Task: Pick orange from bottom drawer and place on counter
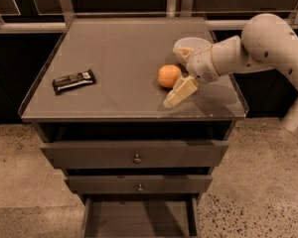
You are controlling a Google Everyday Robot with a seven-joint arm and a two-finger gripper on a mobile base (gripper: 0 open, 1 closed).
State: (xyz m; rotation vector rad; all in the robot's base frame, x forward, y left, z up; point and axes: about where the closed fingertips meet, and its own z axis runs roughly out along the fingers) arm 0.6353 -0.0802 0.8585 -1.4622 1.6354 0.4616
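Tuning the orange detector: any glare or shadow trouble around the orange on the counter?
Camera view: dim, warm light. The counter shows a dark shadow at its front right, under the gripper, which is open just right of the orange. The orange is evenly lit, with only a faint shadow at its base. The bottom drawer lies in shade.

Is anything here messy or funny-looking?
Just one thing: the bottom drawer is pulled out, while the two upper drawers are shut. Nothing looks spilled or broken. The orange sits on the counter beside the open gripper, near a white bowl and a snack bar.
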